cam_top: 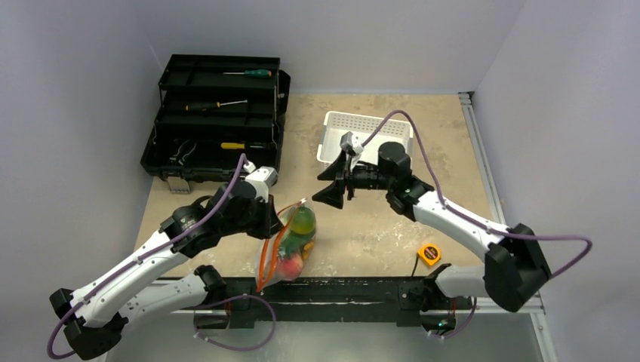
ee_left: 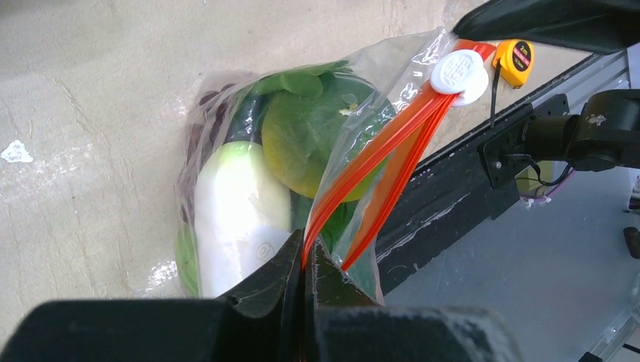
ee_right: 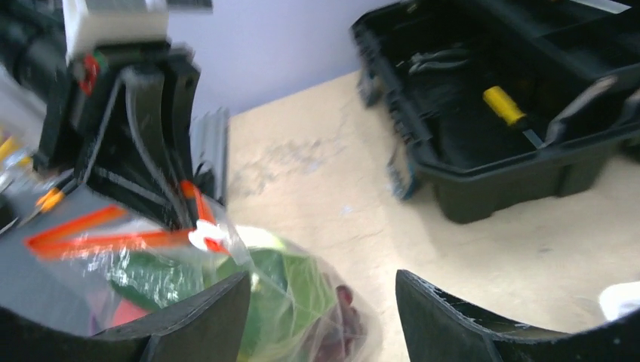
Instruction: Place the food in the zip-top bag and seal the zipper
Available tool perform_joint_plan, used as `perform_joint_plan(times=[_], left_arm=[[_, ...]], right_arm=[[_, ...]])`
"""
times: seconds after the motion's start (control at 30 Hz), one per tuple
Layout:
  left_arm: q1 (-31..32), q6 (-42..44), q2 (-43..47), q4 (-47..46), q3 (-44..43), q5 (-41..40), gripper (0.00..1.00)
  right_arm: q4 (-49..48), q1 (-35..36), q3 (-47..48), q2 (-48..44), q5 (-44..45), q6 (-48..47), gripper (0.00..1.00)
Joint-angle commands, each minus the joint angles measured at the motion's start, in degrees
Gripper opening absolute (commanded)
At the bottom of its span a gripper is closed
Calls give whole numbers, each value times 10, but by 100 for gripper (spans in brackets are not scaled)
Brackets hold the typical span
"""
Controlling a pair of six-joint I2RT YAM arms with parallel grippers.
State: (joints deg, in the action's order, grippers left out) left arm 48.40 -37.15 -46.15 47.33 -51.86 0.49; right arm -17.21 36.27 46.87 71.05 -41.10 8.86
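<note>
Floppy, slick zip-top bag [ee_left: 249, 173] by the near edge; left gripper [ee_left: 306, 256] clamped on its zipper [ee_left: 377, 153]; right gripper [ee_right: 323, 302] looks spread (blurry); grab the slider [ee_left: 460, 73].

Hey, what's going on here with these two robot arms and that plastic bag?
The food is already in the zip-top bag, lying near the table's front edge. The left gripper is clamped on one end of the orange-red zipper; its two strips gape there, and the white slider sits at that same end. The right gripper hangs open beyond the bag, holding nothing. The sealing isn't done yet.
</note>
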Motion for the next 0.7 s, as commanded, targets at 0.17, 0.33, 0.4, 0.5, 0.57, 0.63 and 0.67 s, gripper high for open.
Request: perform_joint_plan(times=[0.17, 0.33, 0.4, 0.5, 0.57, 0.63, 0.67], left_arm=[[-1, 17, 16, 10, -4, 32, 0], [-1, 18, 21, 10, -7, 42, 0], [-2, 20, 21, 9, -7, 46, 0], [-2, 20, 19, 7, -8, 51, 0], [-2, 21, 18, 7, -7, 53, 0], [-2, 21, 17, 6, -5, 57, 0], [-2, 21, 17, 5, -4, 59, 0]], right_arm=[[-222, -2, -24, 91, -238, -17, 67], [-233, 12, -8, 118, -256, -12, 66], [-220, 23, 6, 130, -257, -22, 63], [-206, 37, 21, 141, -251, -35, 60], [-216, 41, 23, 147, -250, -27, 58], [-218, 43, 26, 151, -251, -24, 55], [-218, 44, 27, 152, -251, -21, 53]])
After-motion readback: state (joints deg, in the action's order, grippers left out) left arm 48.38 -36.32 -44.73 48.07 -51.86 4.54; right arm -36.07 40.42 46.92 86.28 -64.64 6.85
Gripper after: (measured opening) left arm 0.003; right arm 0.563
